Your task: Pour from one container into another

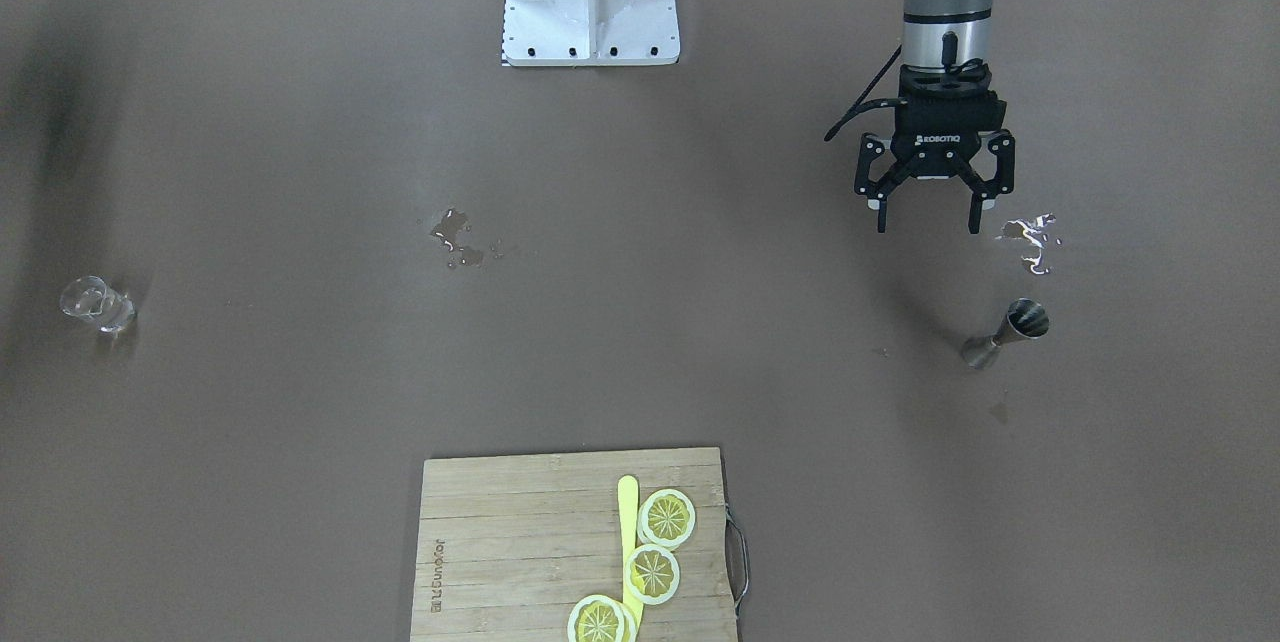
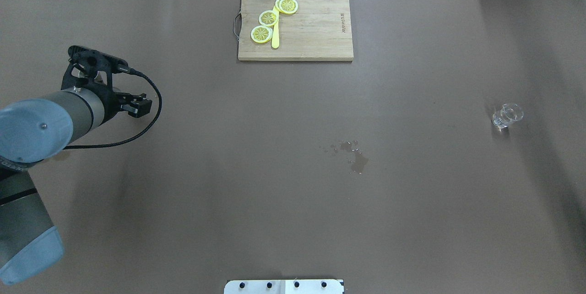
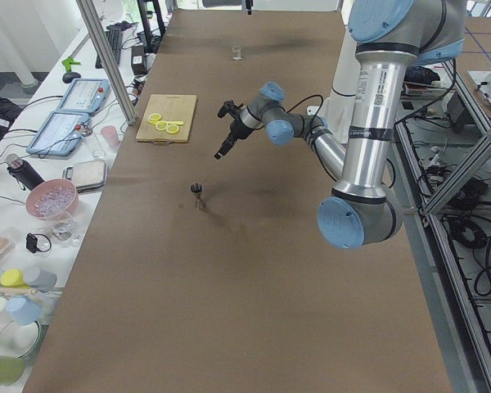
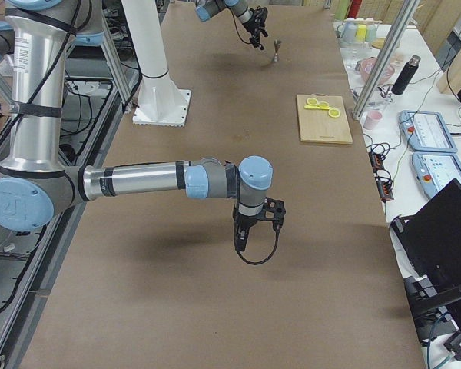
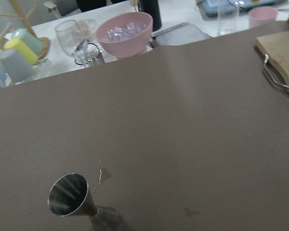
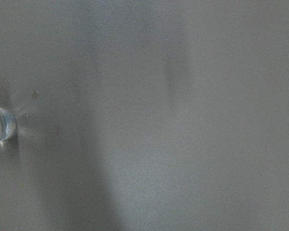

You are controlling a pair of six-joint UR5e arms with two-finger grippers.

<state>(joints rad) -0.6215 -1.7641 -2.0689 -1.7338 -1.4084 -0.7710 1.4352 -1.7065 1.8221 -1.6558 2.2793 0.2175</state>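
wooden cutting board (image 1: 520,542) nearest, 6 o'clock edge. left tool (image 1: 928,222) jaws wide, hovering; small steel double-cone jigger (image 1: 1005,332) upright at its 5 o'clock, apart. descend level, close on waist, avoid tipping. right tool (image 4: 242,244): open, empty.

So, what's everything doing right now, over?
Left gripper open, empty, near upright jigger. Right gripper: open, empty. Glass far off, untouched. Small puddle beside jigger.

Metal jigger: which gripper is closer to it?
Left. The left gripper hangs open just robot-side of the jigger; the right gripper is far away, toward the opposite end.
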